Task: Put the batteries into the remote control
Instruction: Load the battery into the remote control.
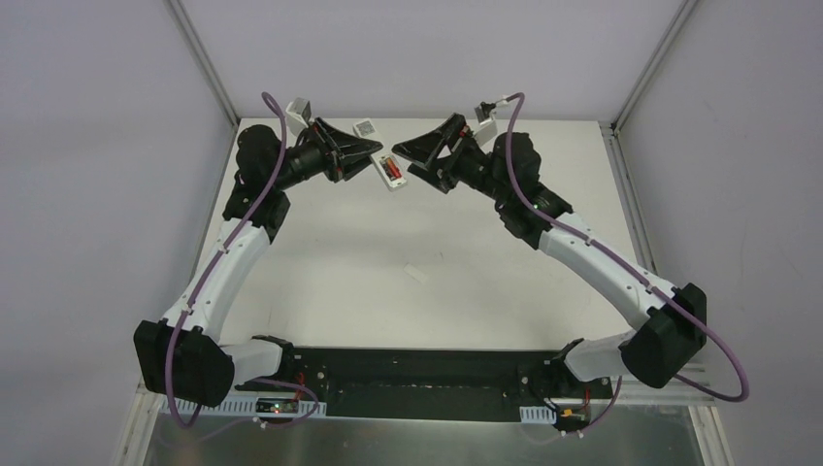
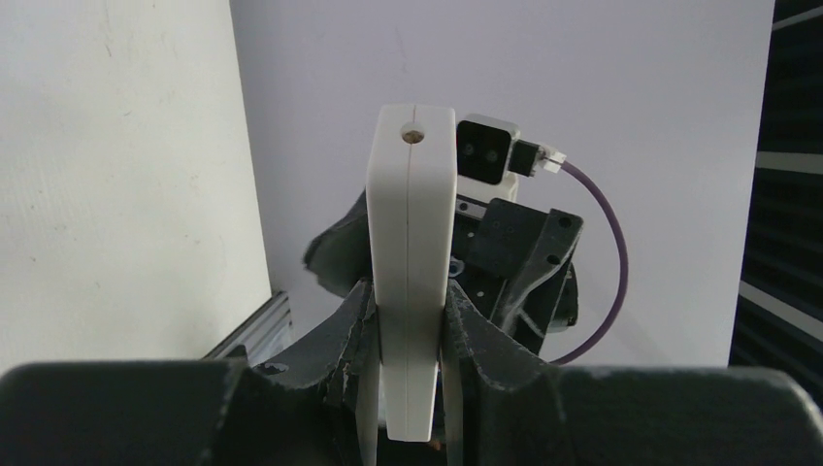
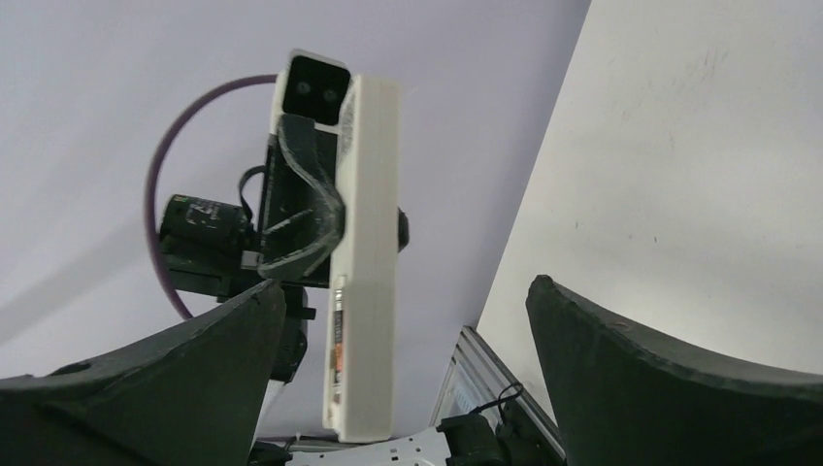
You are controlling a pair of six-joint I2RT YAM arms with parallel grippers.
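Note:
My left gripper point(image 1: 374, 153) is shut on the white remote control point(image 1: 380, 155) and holds it in the air over the far part of the table. The remote's code label point(image 1: 366, 127) faces up. Its open battery bay at the near end shows a red-orange battery point(image 1: 392, 172) seated inside. I cannot make out the dark battery. In the left wrist view the remote point(image 2: 412, 252) stands edge-on, pinched between both fingers. My right gripper point(image 1: 404, 160) is open just right of the remote. In the right wrist view the remote point(image 3: 369, 243) hangs between the spread fingers point(image 3: 204, 369), touching neither, with the battery point(image 3: 337, 345) showing along its edge.
A small loose white cover piece point(image 1: 416, 274) lies on the white table point(image 1: 320, 282) near its middle. Aluminium frame posts point(image 1: 199, 53) and grey walls close in the back and sides. The black base bar point(image 1: 408, 383) runs along the near edge.

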